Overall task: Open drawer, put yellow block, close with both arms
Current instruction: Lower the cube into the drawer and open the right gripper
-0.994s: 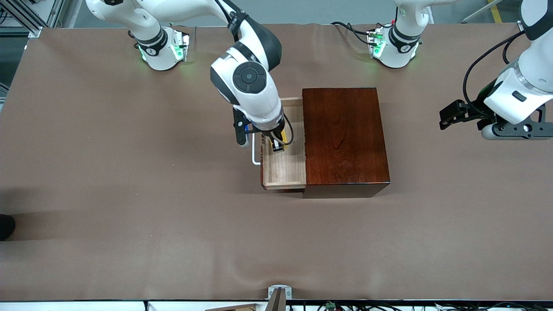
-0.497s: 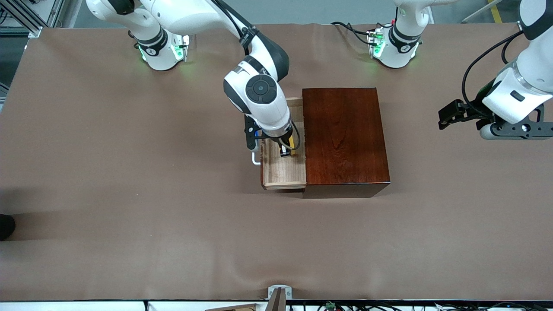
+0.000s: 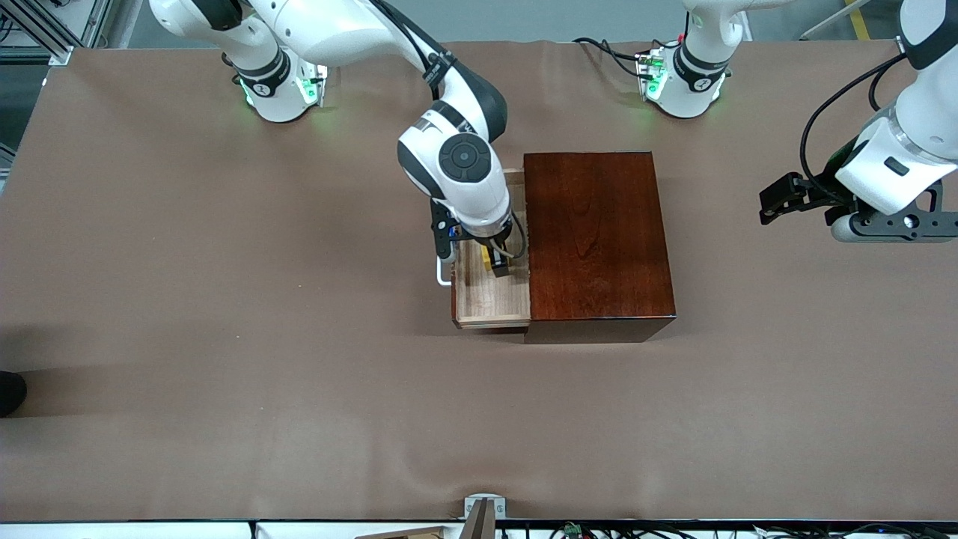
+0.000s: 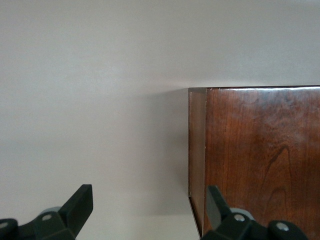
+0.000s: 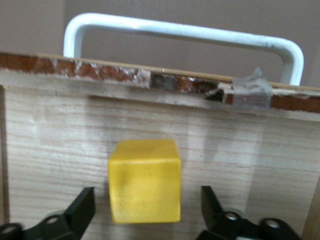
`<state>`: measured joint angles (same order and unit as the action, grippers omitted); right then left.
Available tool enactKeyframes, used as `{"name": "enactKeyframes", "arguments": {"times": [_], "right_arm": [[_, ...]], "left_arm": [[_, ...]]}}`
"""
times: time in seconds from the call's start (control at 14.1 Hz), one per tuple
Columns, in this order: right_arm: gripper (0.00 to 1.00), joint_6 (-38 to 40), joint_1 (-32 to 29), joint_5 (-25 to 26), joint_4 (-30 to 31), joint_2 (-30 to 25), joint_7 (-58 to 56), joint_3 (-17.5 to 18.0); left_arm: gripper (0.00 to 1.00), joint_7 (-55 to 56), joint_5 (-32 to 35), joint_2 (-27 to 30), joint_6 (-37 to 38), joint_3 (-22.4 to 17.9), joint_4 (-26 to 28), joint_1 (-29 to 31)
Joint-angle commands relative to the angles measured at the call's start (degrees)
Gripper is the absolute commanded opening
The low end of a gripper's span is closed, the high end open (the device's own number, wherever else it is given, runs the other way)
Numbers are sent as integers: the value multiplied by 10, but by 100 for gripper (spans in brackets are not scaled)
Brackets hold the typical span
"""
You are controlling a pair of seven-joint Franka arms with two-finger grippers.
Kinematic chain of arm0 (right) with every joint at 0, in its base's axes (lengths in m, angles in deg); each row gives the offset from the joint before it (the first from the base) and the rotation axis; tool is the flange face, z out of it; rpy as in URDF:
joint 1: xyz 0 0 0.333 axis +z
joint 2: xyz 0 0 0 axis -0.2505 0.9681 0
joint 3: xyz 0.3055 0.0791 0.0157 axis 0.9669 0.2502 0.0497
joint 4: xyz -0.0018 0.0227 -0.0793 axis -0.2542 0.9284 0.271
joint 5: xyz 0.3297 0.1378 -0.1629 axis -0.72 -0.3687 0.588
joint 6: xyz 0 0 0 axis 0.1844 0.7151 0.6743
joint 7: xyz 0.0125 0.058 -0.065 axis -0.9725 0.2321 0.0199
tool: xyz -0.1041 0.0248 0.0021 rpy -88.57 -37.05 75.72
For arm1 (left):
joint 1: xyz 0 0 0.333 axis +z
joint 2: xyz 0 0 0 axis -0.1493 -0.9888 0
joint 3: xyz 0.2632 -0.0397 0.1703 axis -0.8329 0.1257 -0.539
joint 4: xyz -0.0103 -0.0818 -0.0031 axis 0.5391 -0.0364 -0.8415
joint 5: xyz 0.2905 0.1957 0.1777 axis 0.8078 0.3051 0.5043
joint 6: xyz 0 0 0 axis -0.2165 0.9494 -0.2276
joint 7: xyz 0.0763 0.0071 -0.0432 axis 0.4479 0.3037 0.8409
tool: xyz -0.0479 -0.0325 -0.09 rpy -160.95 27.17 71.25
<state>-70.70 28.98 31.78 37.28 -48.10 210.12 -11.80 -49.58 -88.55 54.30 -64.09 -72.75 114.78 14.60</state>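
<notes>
The dark reddish-brown box [image 3: 595,239] has its light-wood drawer [image 3: 490,299] pulled out toward the right arm's end, with the white handle [image 3: 443,273] at the drawer's front. My right gripper [image 3: 498,262] reaches down into the drawer. In the right wrist view the yellow block [image 5: 145,180] rests on the drawer floor [image 5: 250,150] between the fingers of the open right gripper [image 5: 147,210], with gaps on both sides, and the handle [image 5: 185,31] shows past the drawer front. A sliver of the block [image 3: 486,256] shows under the wrist. My left gripper [image 3: 771,203] waits open above the table.
The left wrist view shows the box [image 4: 260,150] ahead of the left gripper [image 4: 147,207] and brown cloth below. The arm bases [image 3: 288,86] [image 3: 677,82] stand along the table's edge farthest from the front camera. A small metal bracket [image 3: 485,507] sits at the nearest edge.
The right gripper moved over the drawer toward the box, went lower, and opened, letting go of the yellow block. The left arm barely moved.
</notes>
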Motion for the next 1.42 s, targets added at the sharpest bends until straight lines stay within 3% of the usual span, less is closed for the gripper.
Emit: {"name": "enactKeyframes", "arguments": {"times": [0.0, 0.35, 0.57, 1.14, 1.35], "right_arm": [[100, 10, 4, 12, -19, 1, 11, -9], [100, 13, -3, 14, -24, -35, 8, -11], [100, 20, -12, 52, -22, -56, -1, -18], [100, 83, -117, 41, -4, -100, -188, -12], [100, 113, -163, -1, 14, -131, -293, -12]], "left_arm": [[100, -6, 9, 4, -4, 2, 2, 1], [100, -6, 9, 4, -4, 2, 1, 1], [100, -6, 9, 4, -4, 3, 2, 1], [100, -6, 9, 4, -5, 3, 1, 1], [100, -5, 9, 6, -9, 6, -3, -6]]}}
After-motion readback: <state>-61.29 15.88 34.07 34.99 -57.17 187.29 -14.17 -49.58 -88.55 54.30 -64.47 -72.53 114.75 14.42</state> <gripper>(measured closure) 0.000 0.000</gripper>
